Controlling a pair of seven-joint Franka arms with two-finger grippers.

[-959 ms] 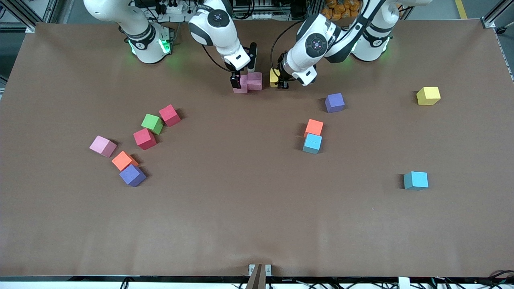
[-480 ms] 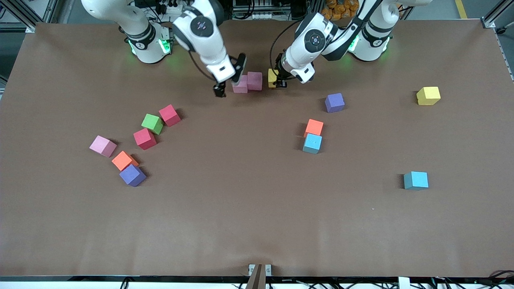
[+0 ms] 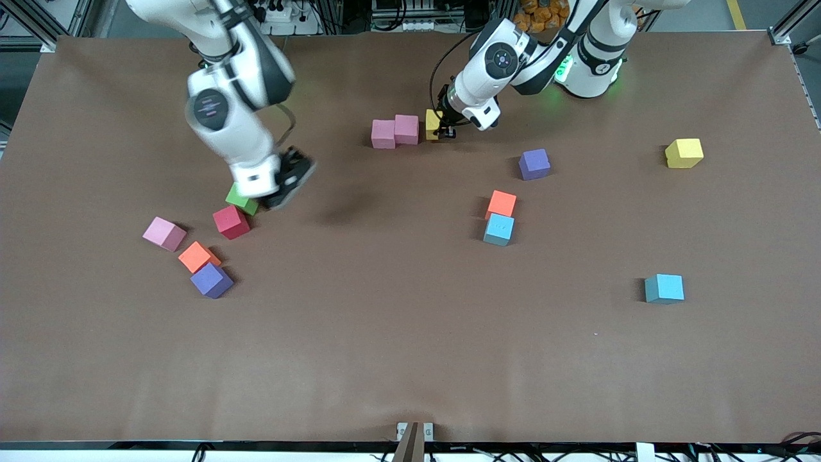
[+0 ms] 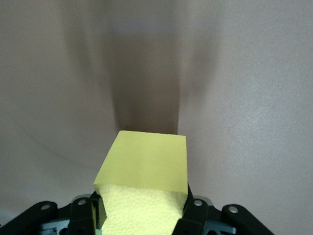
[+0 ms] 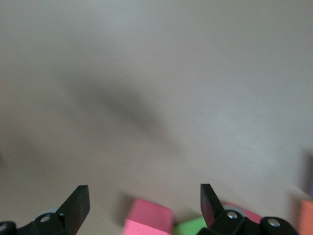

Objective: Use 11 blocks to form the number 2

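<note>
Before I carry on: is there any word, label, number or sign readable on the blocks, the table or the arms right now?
None can be read.
Small matte foam cubes, such as the yellow cube shut in the left gripper beside the two pink cubes: plain faces, no print.
Light blue cube beside the orange cube: no marks on top.
Brown table cover: no text.
Open right gripper, above the green cube: no label.

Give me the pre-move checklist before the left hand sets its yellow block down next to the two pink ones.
1. Left hand shut on the yellow block: ok.
2. Block square between the fingers: ok.
3. Two pink blocks touching, side by side: ok.
4. Yellow block flush against the pink pair: not ok, a gap shows.
5. Right hand away from the row, open over the green cube: ok.
</note>
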